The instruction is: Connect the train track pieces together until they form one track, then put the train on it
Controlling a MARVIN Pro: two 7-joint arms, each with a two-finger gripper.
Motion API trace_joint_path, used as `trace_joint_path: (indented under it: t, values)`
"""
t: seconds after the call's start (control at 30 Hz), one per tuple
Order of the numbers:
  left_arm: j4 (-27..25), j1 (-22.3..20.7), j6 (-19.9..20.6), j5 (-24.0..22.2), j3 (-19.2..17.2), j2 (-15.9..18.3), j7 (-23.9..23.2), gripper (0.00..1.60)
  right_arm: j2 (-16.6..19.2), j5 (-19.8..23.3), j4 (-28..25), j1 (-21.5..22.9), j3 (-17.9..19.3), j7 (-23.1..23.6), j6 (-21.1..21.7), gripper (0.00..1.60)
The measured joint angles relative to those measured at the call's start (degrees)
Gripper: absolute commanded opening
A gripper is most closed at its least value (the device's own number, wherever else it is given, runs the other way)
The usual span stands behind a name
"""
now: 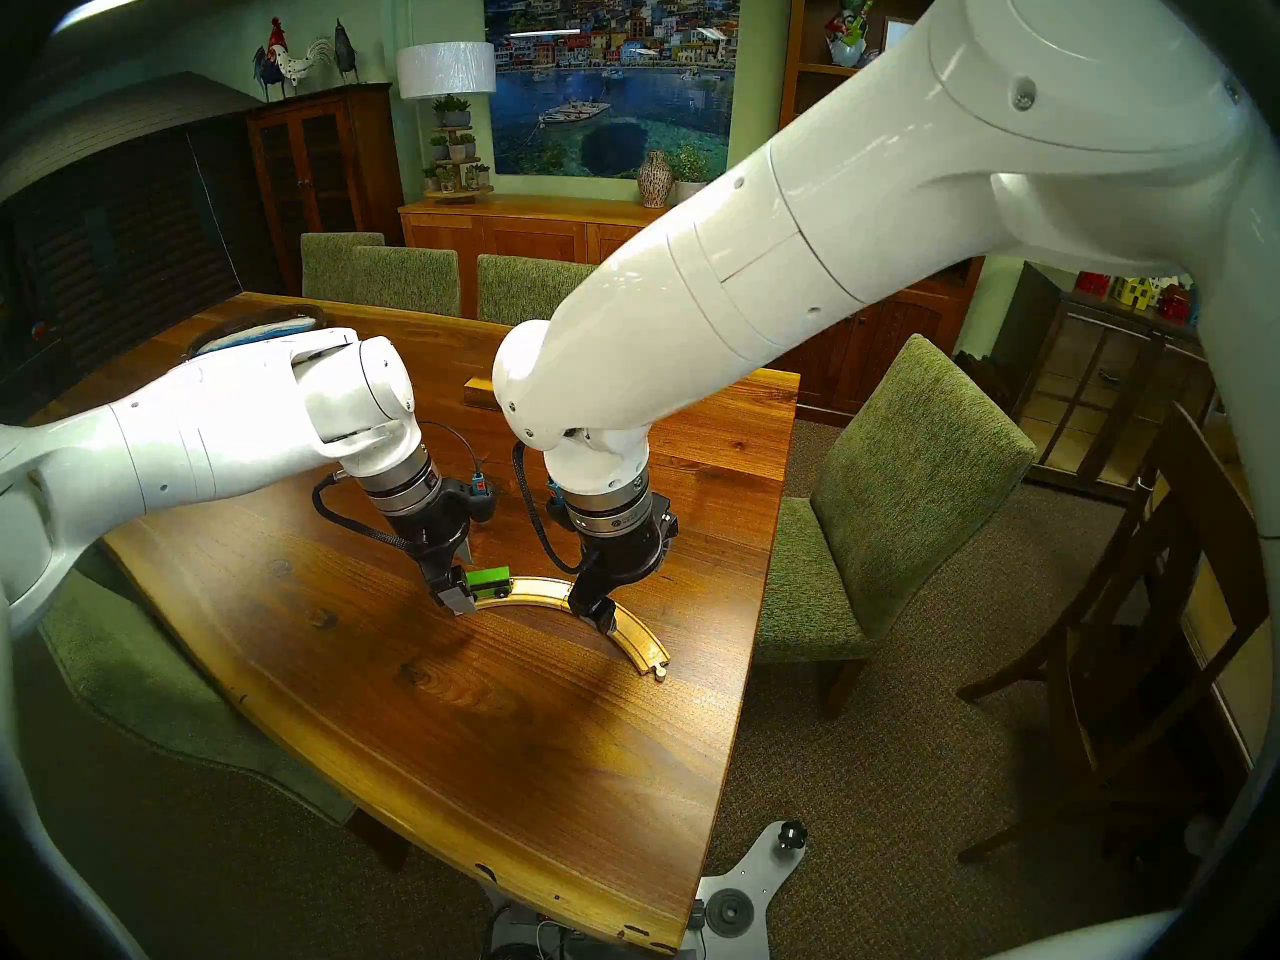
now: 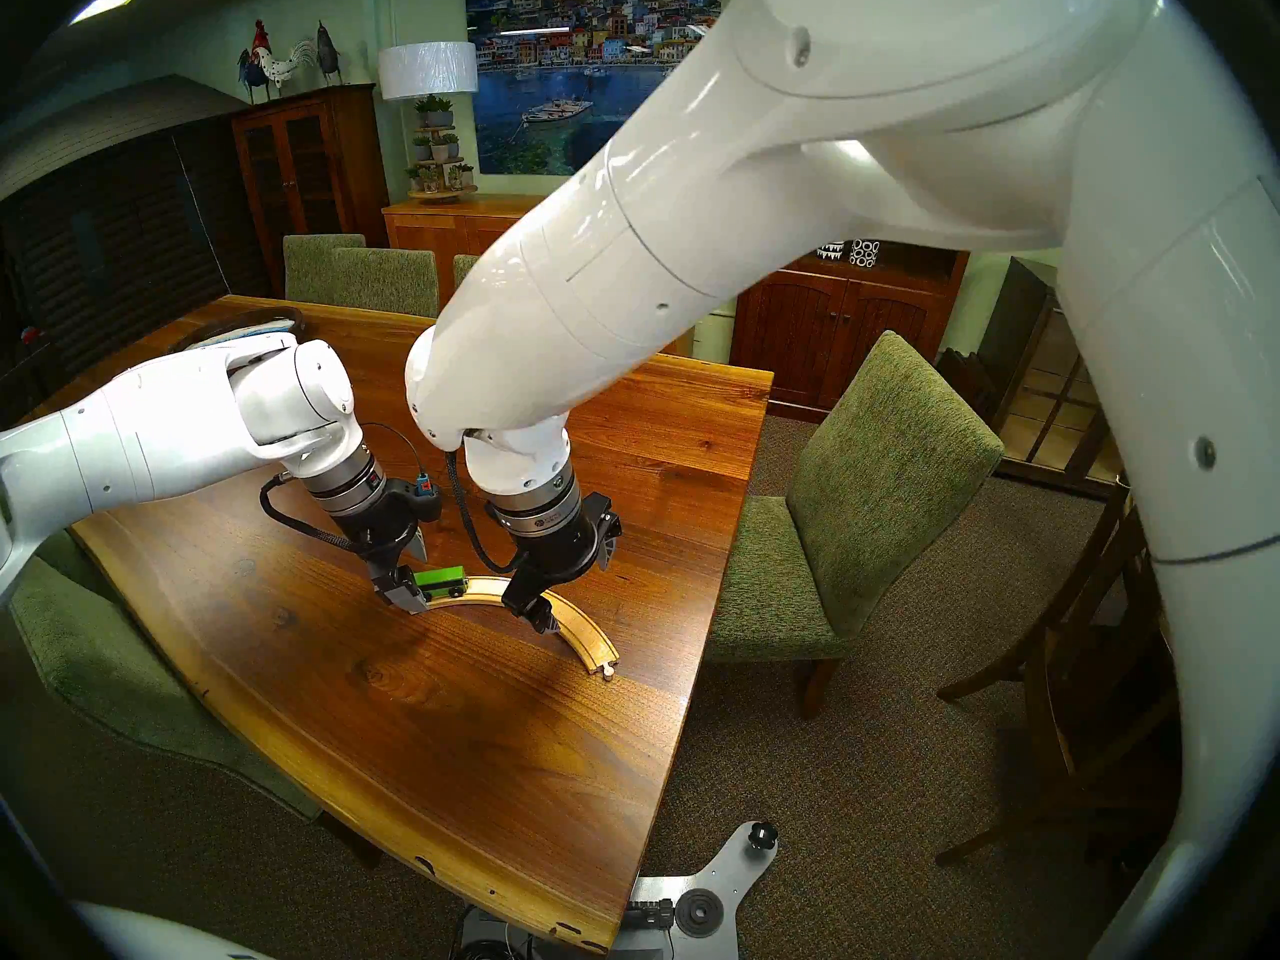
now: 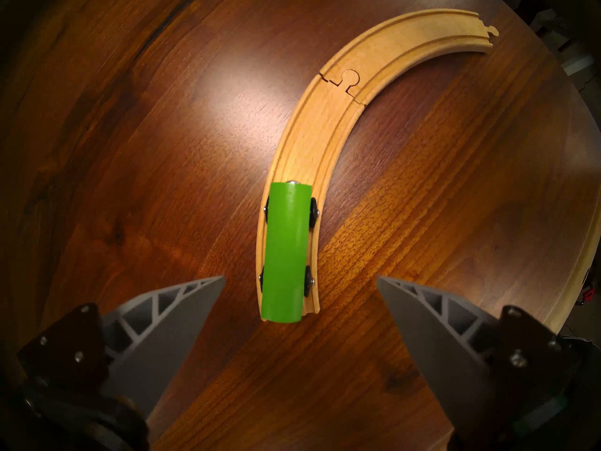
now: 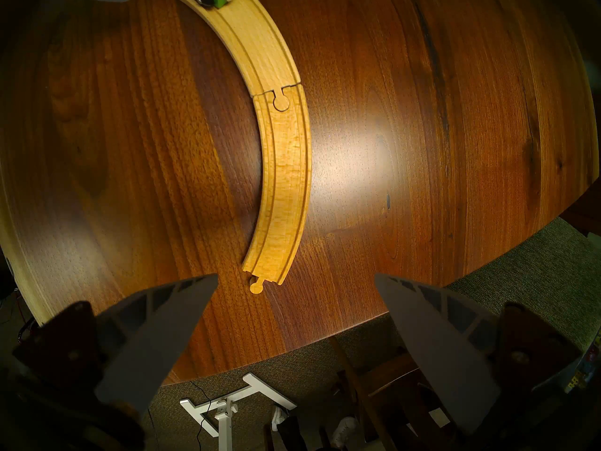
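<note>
Sitting joined on the wooden table (image 1: pixel 485 764), near its right edge: the two train track pieces, forming one track (image 3: pixel 328 125) in a single arc, peg seated in socket at the seam. Resting on the track's left end, wheels apparently lying in the grooves, though hard to confirm from above: the green train (image 3: pixel 286 255), free of any grip. Hovering over the train with jaws spread wide, a finger standing clear on each side of it and touching nothing: the left gripper (image 3: pixel 300 279). Hanging above the arc's other half, jaws likewise spread wide and holding nothing: the right gripper (image 4: pixel 296 278). Pointing toward the table's near right corner: the track's free peg end (image 4: pixel 256 287). Lying behind the right arm toward the far edge: a wooden block (image 1: pixel 481 390).
</note>
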Motion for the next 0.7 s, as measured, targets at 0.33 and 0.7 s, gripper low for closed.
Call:
trace_joint_path:
  t: [0.33, 0.7]
  values:
    - [-1.0, -0.2, -0.2, 1.7, 0.6, 2.9, -0.5, 1.07, 0.0, 0.0, 0.0, 0.0, 0.0, 0.0, 0.0, 1.60]
    - [-0.9, 0.0, -1.1, 2.9, 0.7, 4.9, -0.8, 0.00, 0.0, 0.0, 0.0, 0.0, 0.0, 0.0, 0.0, 1.60]
